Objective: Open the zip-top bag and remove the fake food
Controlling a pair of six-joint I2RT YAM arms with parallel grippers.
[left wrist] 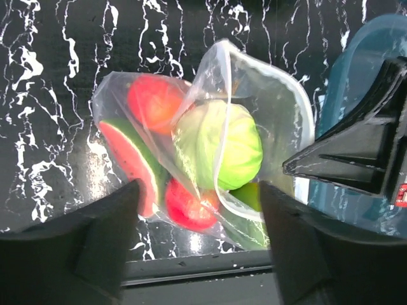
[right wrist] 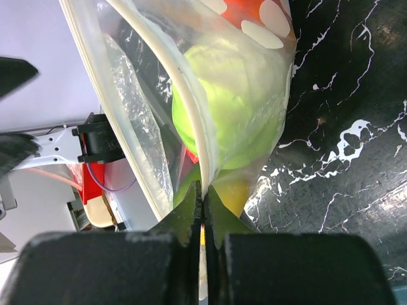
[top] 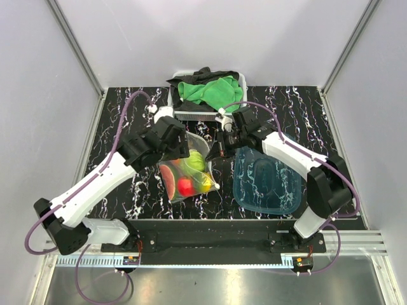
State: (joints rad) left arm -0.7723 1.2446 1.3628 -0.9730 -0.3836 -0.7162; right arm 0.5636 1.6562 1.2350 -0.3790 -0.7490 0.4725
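The zip-top bag (top: 191,166) lies at the table's middle, its mouth gaping, with the fake food inside. The left wrist view shows through the bag (left wrist: 273,108) a green leafy ball (left wrist: 222,143), a red round fruit (left wrist: 152,98), a watermelon slice (left wrist: 130,162) and another red piece (left wrist: 187,203). My right gripper (top: 216,149) is shut on one zip strip of the bag (right wrist: 140,95), the jaws (right wrist: 203,190) pinching it beside the green ball (right wrist: 235,108). My left gripper (top: 181,147) hovers over the bag's far left side, open and empty (left wrist: 198,190).
A translucent teal tub (top: 267,181) sits right of the bag, close under the right arm, and also shows in the left wrist view (left wrist: 356,70). A basket with a green cloth (top: 206,89) stands at the back edge. The table's front rail (top: 210,222) lies just below the bag.
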